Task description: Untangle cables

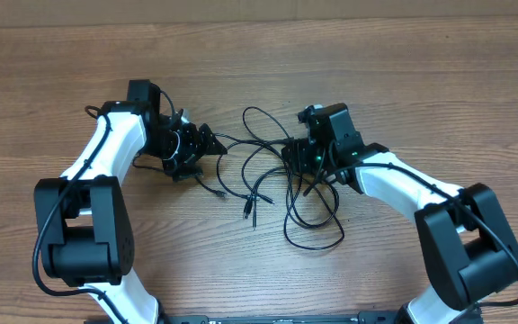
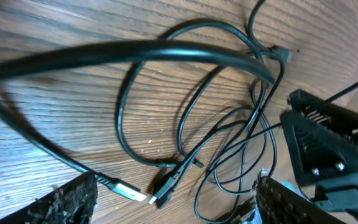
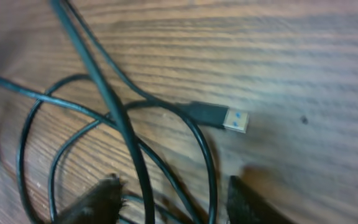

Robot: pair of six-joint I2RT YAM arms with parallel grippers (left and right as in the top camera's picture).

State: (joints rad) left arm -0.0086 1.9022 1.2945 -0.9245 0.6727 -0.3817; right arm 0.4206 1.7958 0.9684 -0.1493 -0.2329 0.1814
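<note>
Black cables (image 3: 207,114) cross inside right gripper (image 3: 176,202), jaws seemingly part-spread; pinching several strands tightens the tangle. Left gripper (image 2: 179,202) stands spread.

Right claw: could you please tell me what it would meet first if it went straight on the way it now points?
The right claw would probably first meet the cables looped just ahead of it, near the USB plug, then the table; depth is unclear.
</note>
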